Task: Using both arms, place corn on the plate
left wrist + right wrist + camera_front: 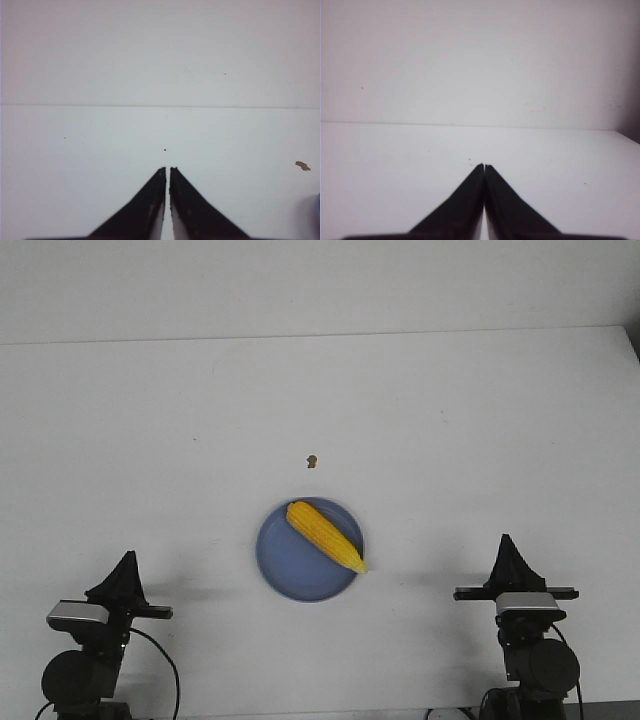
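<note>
Already the bright yellow husk-free corn cob [326, 536] lies on the round periwinkle-blue plate [285, 565], set diagonally, blunt end toward the far rim, pointed tip poking just past the rim on the robot's right. Judged from that, the placing step looks finished.

Left black two-fingered gripper [127, 571]: parked at the near table edge, well apart from the plate. Wrist view shows the fingers almost together, only a thin slit between them, nothing held.

Right black gripper [507, 552]: likewise parked near edge, other side of the plate; fingers meet at the tips, empty.

Small brown speck [312, 461] sits on the white table [450, 420] just beyond the plate, untouched.

Next move, if any: probably none but holding clear. Overhanging tip is the only concern; cob could roll if nudged.
</note>
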Available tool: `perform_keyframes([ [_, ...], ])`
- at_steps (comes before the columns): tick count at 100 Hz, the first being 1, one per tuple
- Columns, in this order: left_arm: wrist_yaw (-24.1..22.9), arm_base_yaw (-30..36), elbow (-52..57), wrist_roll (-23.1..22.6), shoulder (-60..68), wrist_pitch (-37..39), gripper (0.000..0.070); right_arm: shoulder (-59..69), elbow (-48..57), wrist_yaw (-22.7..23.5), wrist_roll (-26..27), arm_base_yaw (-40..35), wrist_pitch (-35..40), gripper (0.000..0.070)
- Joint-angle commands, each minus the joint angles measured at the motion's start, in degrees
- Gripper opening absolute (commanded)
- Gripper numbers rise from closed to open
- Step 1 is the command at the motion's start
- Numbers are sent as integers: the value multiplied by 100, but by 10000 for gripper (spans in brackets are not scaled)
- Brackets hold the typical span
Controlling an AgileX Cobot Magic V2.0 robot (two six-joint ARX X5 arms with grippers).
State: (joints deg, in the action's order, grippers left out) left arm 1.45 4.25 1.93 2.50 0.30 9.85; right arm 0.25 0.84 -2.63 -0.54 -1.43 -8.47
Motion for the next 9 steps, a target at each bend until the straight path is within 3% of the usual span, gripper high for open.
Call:
perform_keyframes([
  [1,0,0,-109,11,-4,55,12,-17,-13,2,76,4,-72,7],
  [9,2,0,-109,11,-4,55,12,-17,-13,2,76,4,-72,7],
])
